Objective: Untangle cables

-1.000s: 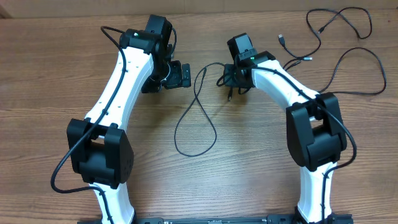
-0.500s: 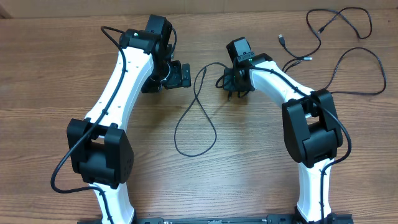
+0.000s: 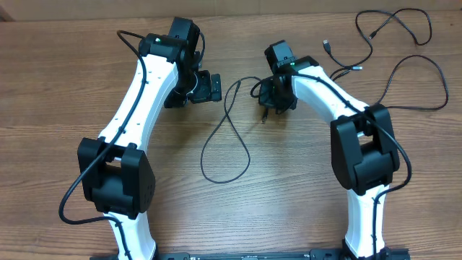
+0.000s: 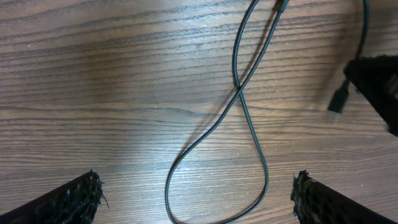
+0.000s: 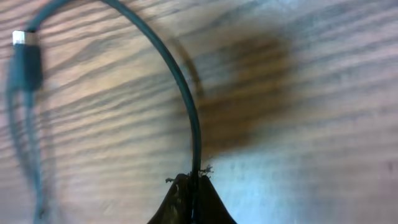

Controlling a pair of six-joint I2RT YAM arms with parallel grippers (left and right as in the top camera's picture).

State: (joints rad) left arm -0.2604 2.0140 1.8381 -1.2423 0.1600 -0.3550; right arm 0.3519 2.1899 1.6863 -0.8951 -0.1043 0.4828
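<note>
We are pinching 1 cable [image 5: 186, 93] mid-table, near plug [image 5: 25, 62], in right gripper [image 5: 193, 186]; left gripper [image 4: 196, 190] hanging spread wide over its crossed loop [image 4: 239, 91]. Best move, we are judging: drawing held strand slowly, low, away from crossing, watching loop opening without snagging.

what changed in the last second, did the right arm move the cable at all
The right gripper, shut on the cable, swayed slightly left and back, and the plug beside it slid a little toward the robot's base. The left gripper, open, and the loose cables at far right stayed put.
</note>
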